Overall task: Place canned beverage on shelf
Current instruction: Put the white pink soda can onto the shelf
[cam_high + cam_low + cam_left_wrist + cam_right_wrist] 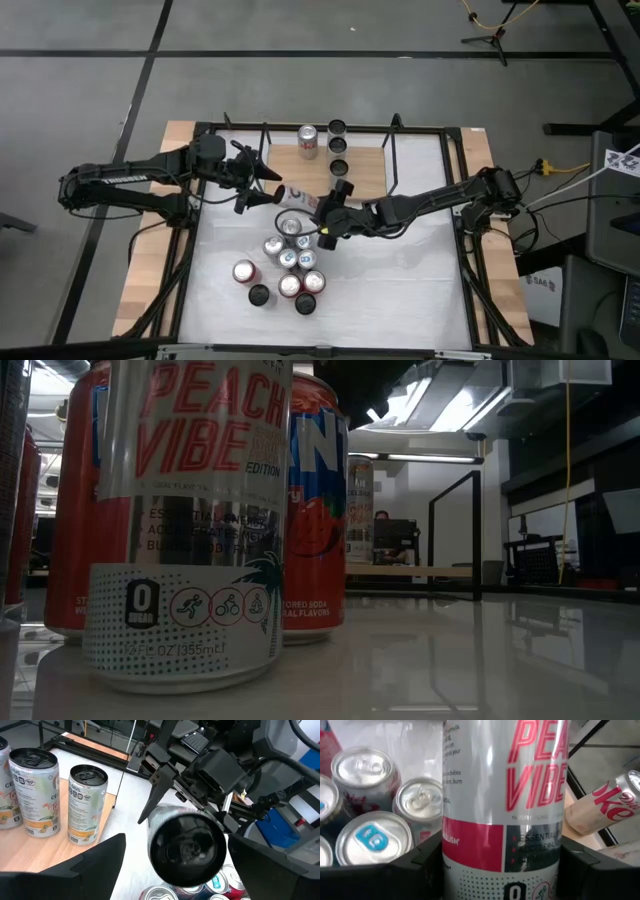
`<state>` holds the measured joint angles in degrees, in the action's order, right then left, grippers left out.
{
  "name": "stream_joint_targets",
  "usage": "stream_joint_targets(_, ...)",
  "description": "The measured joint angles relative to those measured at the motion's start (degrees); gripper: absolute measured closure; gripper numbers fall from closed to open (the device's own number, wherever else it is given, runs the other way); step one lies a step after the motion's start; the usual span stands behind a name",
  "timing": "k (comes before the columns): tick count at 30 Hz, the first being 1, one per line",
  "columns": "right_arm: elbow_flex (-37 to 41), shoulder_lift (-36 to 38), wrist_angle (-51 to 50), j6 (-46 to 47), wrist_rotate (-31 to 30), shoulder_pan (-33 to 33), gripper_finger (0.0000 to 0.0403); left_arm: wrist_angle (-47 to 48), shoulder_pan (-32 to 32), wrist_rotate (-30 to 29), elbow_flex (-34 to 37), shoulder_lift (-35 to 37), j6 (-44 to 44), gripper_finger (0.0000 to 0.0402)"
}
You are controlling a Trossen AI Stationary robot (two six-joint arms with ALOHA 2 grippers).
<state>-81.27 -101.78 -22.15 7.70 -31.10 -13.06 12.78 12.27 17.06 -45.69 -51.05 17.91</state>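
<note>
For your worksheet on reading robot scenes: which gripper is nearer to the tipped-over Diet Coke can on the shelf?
Left. The left gripper hovers at the shelf's front edge, nearer the Diet Coke can. The right gripper is off the shelf, shut on a Peach Vibe can.

The high view looks straight down on the whole bench (pixel 400 290) from well above. The low view sits at bench height, pressed close to a white can (pixel 190 520), facing the room behind. The left wrist view looks along its arm at a can's dark end (pixel 187 847). The right wrist view nearly touches a white can (pixel 502 805); both wrist views share the can cluster (pixel 370 815).
</note>
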Motion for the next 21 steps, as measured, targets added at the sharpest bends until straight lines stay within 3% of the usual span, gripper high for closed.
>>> stream_joint_targets(21, 0.0, 0.0, -0.4, 5.2, 1.2, 1.6, 0.0151, 0.0, 0.0, -0.2, 0.0, 0.0, 0.2, 0.0053)
